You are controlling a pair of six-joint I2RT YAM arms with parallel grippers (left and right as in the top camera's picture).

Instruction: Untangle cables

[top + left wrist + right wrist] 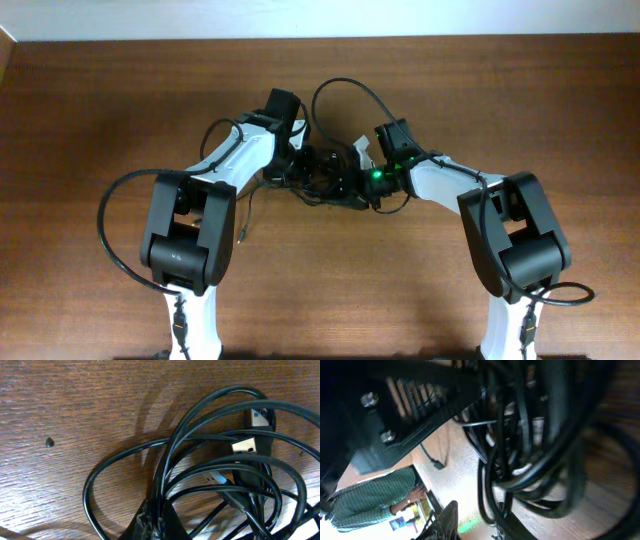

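The cables lie in a black tangle at the table's middle, between my two grippers. In the left wrist view the loops spread over the wood, with three USB plugs showing at the right. My left gripper is shut on a few strands at the tangle's near edge, and from above it sits at the tangle's left side. My right gripper has its fingers apart, with a cable loop hanging between them, close to the right finger. From above it is at the tangle's right side.
One loose cable end trails toward the front beside the left arm, and its plug also shows in the right wrist view. The left arm's body looms close. A person in a green shirt is beyond the table.
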